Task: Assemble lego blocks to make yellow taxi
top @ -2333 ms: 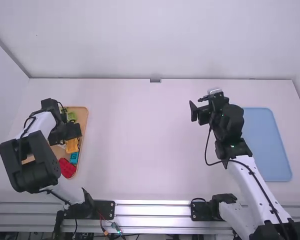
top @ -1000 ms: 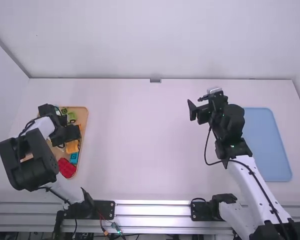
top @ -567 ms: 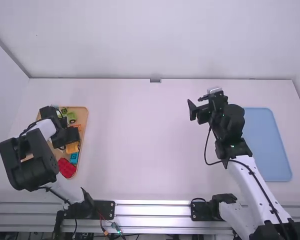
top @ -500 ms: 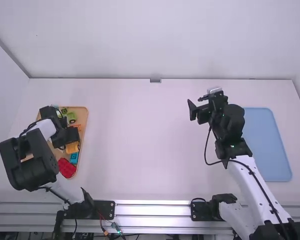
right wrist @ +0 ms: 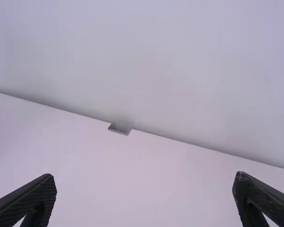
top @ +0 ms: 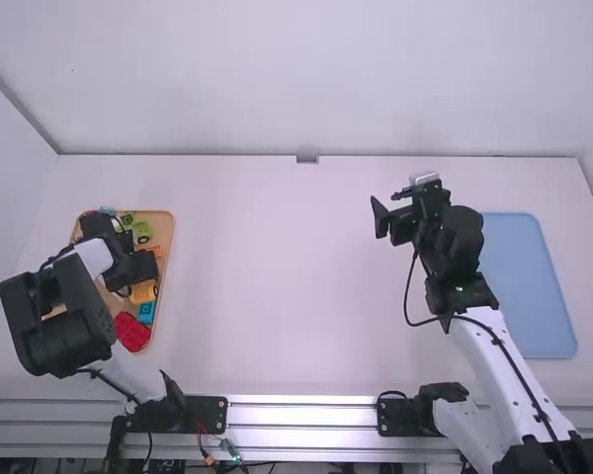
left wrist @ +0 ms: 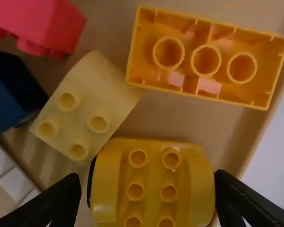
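The white bench has a tan tray on its left, with a red block near the close end. Past that, the left end effector is open, with a fat yellow block between its fingers. Farther off, green bits lie in the tray, and the right end effector is wide open and empty.

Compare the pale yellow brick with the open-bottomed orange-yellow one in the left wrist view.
The pale yellow brick shows four studs; the orange-yellow brick lies upside down, showing three round tubes. The pale yellow brick is shorter, the orange-yellow brick longer. Both lie in the tan tray.
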Tool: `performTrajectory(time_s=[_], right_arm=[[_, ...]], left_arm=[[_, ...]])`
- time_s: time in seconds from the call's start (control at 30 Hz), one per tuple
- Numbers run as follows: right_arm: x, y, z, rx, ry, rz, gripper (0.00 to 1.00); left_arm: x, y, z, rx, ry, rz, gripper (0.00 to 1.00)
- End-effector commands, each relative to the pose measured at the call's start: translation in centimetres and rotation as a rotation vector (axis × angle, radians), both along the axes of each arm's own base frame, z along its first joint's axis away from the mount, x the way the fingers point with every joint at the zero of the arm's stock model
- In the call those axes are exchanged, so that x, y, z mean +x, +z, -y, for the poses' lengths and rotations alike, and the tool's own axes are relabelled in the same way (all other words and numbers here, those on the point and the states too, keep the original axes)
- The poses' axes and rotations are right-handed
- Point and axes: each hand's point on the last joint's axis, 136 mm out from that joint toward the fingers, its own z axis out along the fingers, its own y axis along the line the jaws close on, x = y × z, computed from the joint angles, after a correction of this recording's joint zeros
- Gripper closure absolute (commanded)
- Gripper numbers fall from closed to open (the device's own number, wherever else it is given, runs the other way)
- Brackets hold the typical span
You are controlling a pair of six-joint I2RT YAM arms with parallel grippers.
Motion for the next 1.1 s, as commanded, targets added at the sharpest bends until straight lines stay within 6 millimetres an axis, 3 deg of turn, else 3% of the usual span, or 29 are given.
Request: performTrajectory(time_s=[0.0,0.27,0.43,0.67,0.73,0.83,1.07], right_arm=[[0.3,1.9,-0.3,0.008,0.011,0.037,0.01],[0.4,1.9,-0.3,0.008,0.011,0.038,0.01],[0.4,1.9,-0.3,0.008,0.010,0.038,0.01],[0.4,1.9,-0.3,0.008,0.010,0.038,0.01],[0.4,1.9,-0.3,0.008,0.010,0.037,0.01],[0.3,1.9,-0.3,0.007,0.010,0.035,0.01],[0.3,1.8,-0.3,0.007,0.010,0.034,0.01]], left_arm=[[-1.1,-1.1,1.0,-0.034,-0.017,-0.032,0.27],[-1.2,-1.2,1.1,-0.035,-0.016,-0.038,0.29],[-1.2,-1.2,1.0,-0.034,-0.015,-0.039,0.41],[-0.7,-0.7,0.8,-0.032,-0.001,-0.027,0.48],[-0.4,-0.3,0.7,-0.034,0.001,-0.023,0.56],[0.0,0.7,0.6,-0.039,0.001,-0.011,0.67],[1.8,5.5,2.6,0.014,-0.076,0.095,0.71]])
